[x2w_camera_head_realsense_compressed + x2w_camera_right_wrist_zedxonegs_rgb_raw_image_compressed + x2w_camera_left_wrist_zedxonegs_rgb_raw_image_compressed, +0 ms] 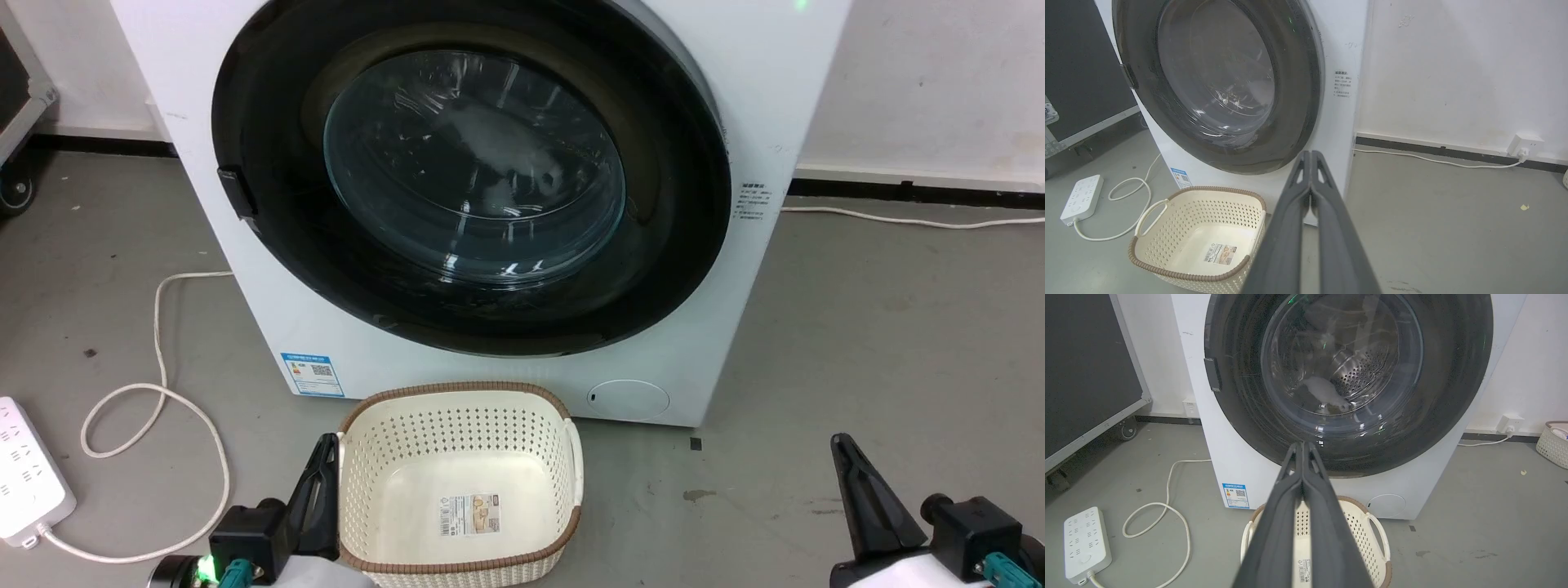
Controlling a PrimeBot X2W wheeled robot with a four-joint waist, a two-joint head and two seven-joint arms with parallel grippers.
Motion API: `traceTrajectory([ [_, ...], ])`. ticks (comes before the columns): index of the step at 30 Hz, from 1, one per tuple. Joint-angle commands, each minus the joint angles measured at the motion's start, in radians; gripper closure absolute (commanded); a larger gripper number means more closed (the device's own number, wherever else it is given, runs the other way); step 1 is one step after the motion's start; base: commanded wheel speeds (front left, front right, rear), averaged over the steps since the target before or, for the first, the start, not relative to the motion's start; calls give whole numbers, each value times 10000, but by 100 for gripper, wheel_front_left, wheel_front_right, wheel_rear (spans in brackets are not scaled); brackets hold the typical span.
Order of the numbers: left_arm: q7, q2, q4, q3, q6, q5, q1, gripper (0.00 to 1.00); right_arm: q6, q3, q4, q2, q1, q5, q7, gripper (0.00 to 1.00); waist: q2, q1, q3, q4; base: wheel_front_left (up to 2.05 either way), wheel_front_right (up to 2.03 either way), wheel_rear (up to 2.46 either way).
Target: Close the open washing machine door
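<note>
The washing machine [735, 327] is a white front-loader standing against the wall. Its washing machine door [473, 171], with a wide black rim and a domed glass window, lies flat against the machine's front, latch tab at the left. Through the glass the steel drum shows in the left wrist view, door [1347, 375]. My left gripper [328, 445] is shut and empty, low at the basket's left side, well short of the door; its fingers [1290, 522] point at the door's lower rim. My right gripper [841, 445] is shut and empty over bare floor to the right, its tips [1310, 154] aimed at the machine's right corner [1339, 122].
A cream perforated basket [461, 482] stands on the floor right in front of the machine. A white power strip [24, 474] and its looped cable [163, 392] lie at the left. A black panel on casters [1086, 375] stands further left. Open grey floor lies to the right.
</note>
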Motion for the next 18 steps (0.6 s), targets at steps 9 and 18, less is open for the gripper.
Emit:
traceTrajectory([
  [9,215,-7,-97,63,77,183,-197,100,-3,84,-129,19,-232,-145,221,100,-1,-1,20,-17,0,0,0],
  [18,440,-10,-170,104,122,291,-252,100,-4,160,-191,23,-309,-215,447,100,-1,-1,45,-38,0,0,0],
])
